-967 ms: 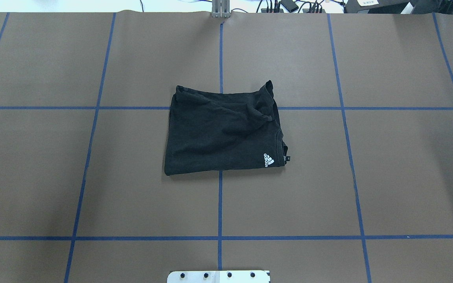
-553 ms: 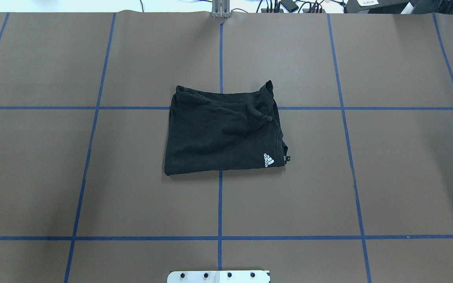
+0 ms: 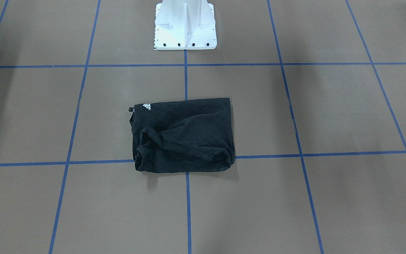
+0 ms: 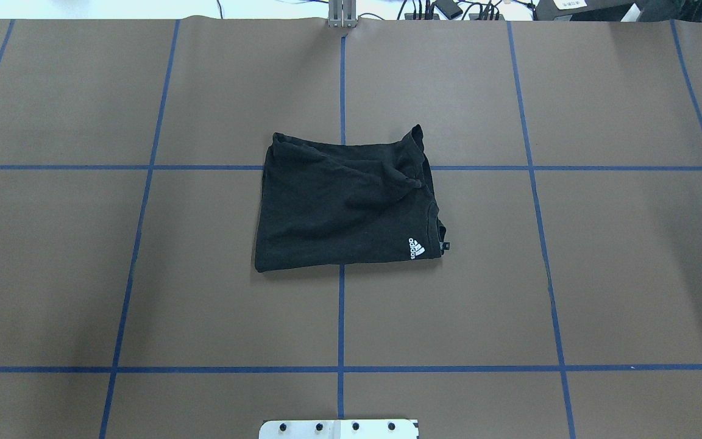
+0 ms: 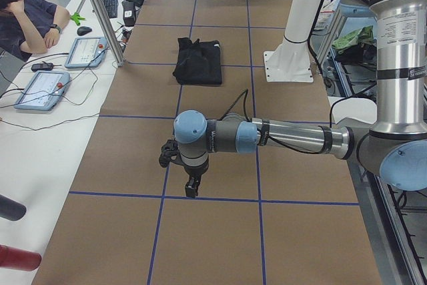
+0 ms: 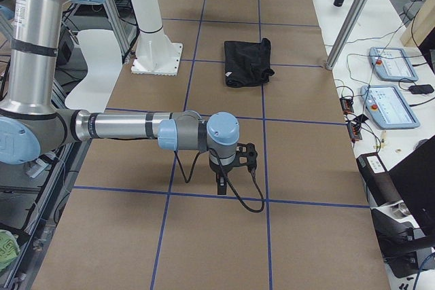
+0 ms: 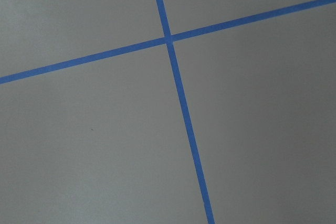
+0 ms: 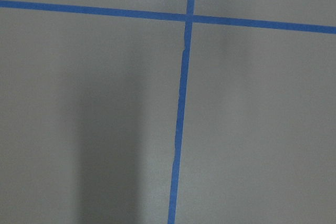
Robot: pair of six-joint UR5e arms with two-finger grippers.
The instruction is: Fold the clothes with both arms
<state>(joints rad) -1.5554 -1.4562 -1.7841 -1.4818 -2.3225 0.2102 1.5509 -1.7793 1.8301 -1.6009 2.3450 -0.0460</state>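
The left gripper points down over the brown table, high above it. How wide its jaws stand cannot be told, nor can the right gripper's. The folded black T-shirt lies flat between them, well apart from both.

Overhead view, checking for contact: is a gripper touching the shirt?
No, the shirt lies folded alone on the table with nothing touching it.

Black T-shirt, white logo; brown table, blue grid lines
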